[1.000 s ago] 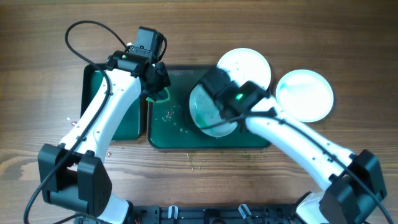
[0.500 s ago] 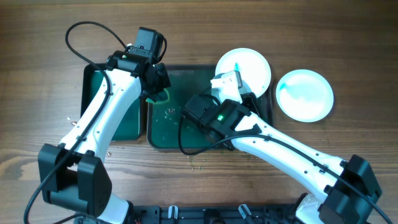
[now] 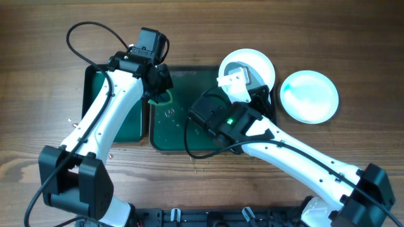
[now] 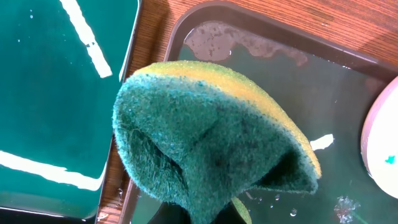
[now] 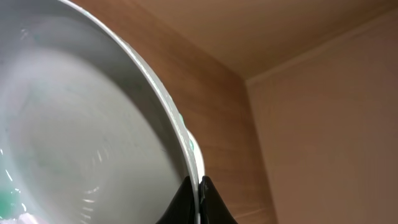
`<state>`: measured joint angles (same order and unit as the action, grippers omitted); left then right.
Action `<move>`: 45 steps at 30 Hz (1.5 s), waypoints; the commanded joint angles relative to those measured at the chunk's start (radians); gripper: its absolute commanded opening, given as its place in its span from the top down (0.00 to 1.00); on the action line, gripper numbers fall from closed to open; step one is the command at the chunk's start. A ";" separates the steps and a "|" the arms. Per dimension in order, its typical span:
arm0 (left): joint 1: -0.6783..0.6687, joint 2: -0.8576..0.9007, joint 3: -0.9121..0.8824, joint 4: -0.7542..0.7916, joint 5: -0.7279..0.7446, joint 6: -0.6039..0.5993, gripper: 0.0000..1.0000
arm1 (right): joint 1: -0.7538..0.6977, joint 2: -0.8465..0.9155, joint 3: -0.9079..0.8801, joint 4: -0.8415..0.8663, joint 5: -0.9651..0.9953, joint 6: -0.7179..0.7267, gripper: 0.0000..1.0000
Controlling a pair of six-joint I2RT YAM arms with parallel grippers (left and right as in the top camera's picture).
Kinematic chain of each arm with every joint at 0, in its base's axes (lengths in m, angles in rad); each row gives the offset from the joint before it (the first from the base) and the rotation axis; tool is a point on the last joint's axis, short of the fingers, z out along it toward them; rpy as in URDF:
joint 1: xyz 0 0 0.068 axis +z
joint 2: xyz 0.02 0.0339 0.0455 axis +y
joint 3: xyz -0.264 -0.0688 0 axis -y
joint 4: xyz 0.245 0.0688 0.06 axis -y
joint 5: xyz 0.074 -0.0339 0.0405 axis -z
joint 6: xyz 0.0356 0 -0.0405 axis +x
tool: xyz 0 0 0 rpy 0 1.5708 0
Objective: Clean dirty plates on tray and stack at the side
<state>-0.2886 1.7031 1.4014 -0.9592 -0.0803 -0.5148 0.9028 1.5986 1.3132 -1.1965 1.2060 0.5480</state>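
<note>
My left gripper is shut on a green and yellow sponge and holds it folded over the left end of the large dark green tray, which is wet. My right gripper is shut on the rim of a white plate with teal marks, and holds it tipped up on edge. In the overhead view this gripper is over the tray's back right, and the arm mostly hides its plate. A second white plate lies at the tray's back right corner. A bluish plate lies on the table to the right.
A smaller green tray lies against the large tray's left side, also in the left wrist view. Water drops sit on the large tray. A white plate edge shows at the right of the left wrist view.
My right gripper has lifted its plate off the middle of the tray, turned it up on edge and moved toward the back right. The left arm with the sponge has not moved.
</note>
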 commanded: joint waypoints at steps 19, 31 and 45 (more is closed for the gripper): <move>0.005 0.001 0.003 0.000 0.008 -0.019 0.96 | -0.088 -0.035 0.003 0.234 -0.769 -0.078 0.96; 0.005 0.001 0.003 0.000 0.012 -0.018 0.96 | -0.711 -0.115 0.003 0.291 -1.476 -0.261 0.95; 0.005 0.001 0.003 0.002 0.012 -0.018 0.96 | -1.267 -0.103 0.000 0.309 -1.402 -0.189 0.96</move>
<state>-0.2886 1.7035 1.4014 -0.9611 -0.0772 -0.5152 -0.3122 1.5051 1.3132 -0.8974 -0.2367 0.3260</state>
